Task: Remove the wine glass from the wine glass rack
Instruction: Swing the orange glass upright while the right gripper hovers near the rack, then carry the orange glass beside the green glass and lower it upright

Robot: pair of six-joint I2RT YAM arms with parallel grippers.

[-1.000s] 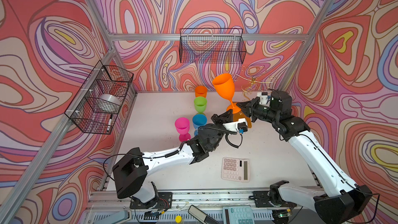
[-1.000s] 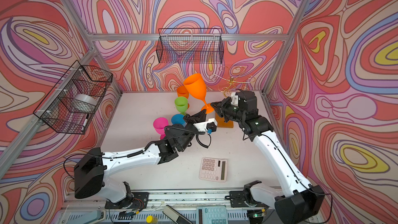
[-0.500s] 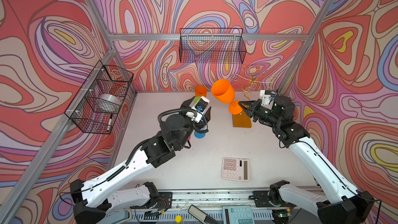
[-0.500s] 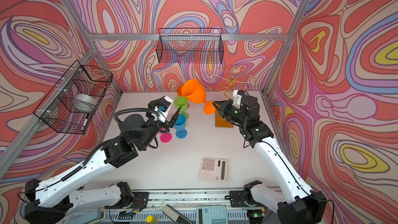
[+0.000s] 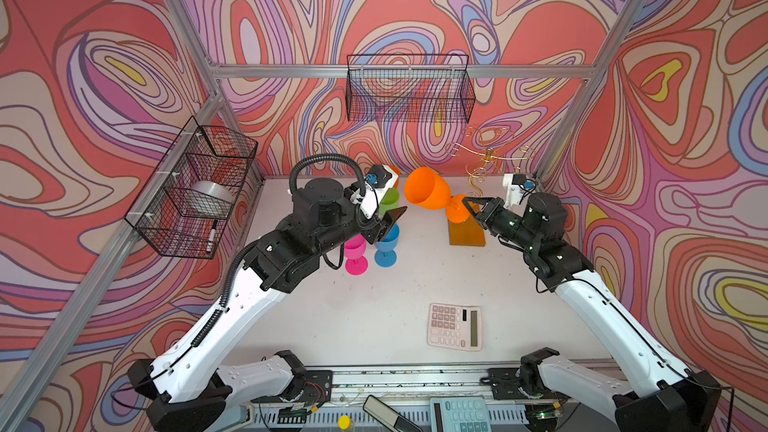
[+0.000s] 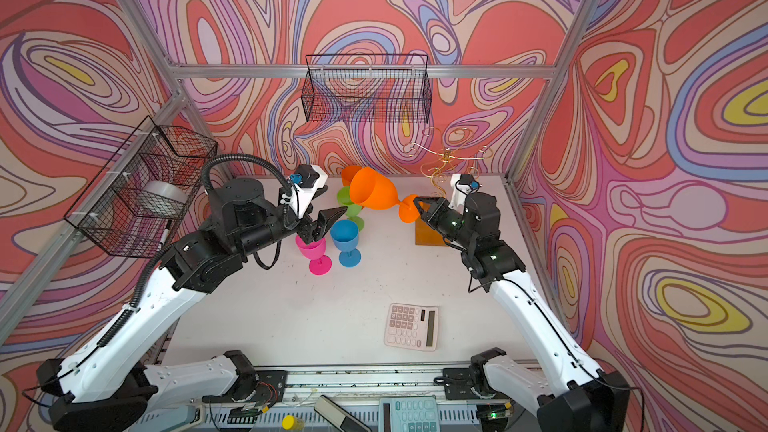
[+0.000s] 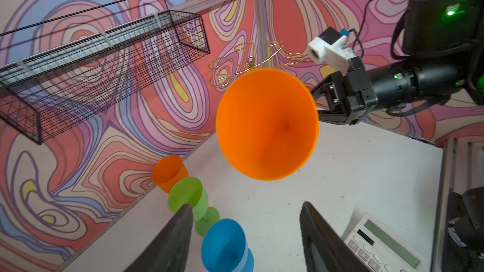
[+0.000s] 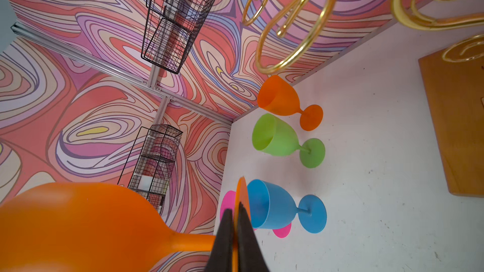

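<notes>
Your right pincer is clamped on the rim of the wine glass's foot. The right wrist view shows the thin orange disc pinched between the two dark fingers. The glass is in the air just beside the rack, tilted almost onto its side, with its bowl pointing away from the rack toward your left pincer. None of the gold curls wraps its stem, so I judge the main step done and the glass free of the rack. I see no other glass on the rack's arms.

What is left, as I read it, is to carry the glass clear and either set it down or pass it over. Your left pincer has its jaws apart and holds nothing. It faces the mouth of the bowl from the side away from the rack, near it but not touching.

Four glasses stand upright on the worktop, farther from the rack than the held one: orange, green, blue and pink. All four look empty.

The back basket hangs on the wall above the rack, a little toward the left arm, and I see nothing in it. The side basket is well apart from the rack on the opposite wall. It holds a grey roll and, lower down, a marker.
</notes>
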